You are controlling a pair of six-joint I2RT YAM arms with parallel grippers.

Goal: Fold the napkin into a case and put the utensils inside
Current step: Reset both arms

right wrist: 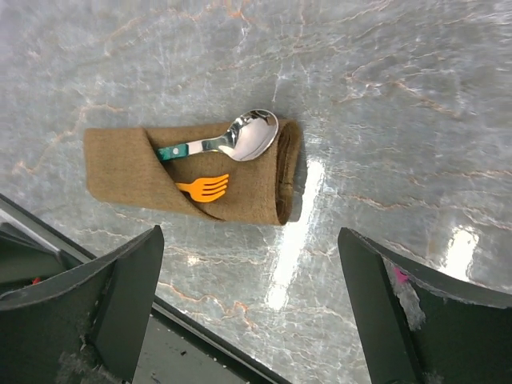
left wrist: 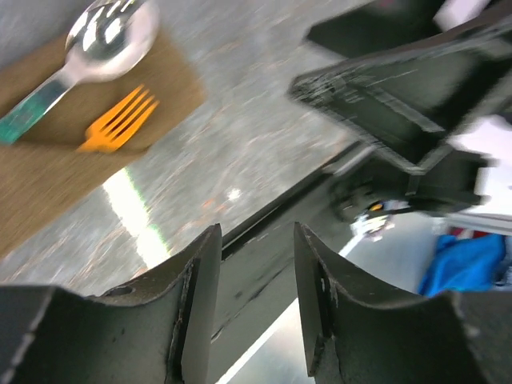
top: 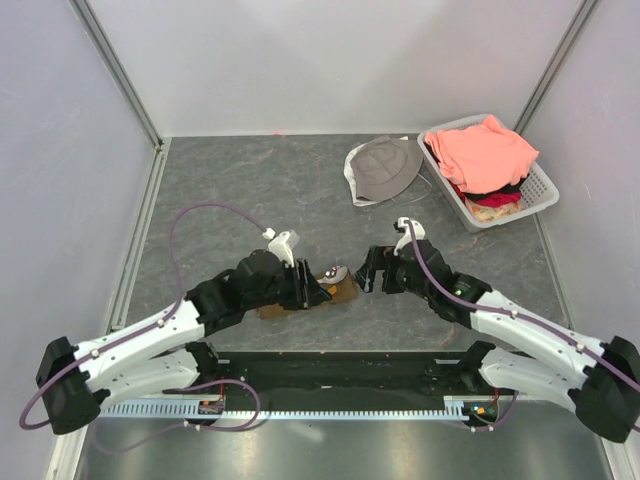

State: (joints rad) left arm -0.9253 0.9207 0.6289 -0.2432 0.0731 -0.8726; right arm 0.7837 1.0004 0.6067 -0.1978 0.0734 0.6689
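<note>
The case [right wrist: 128, 172] holds spoon [right wrist: 248, 136] and fork [right wrist: 204, 188]. Jaws of left gripper [left wrist: 256, 244] and right gripper [right wrist: 250, 240] stand apart, empty. The soft cloth probably unfolds easily; grasp its folded end.

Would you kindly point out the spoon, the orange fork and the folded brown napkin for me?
spoon [right wrist: 254, 134], right wrist view, on its shiny bowl.
orange fork [right wrist: 206, 189], right wrist view, on its tines.
folded brown napkin [right wrist: 116, 166], right wrist view, on its bare left part.
</note>
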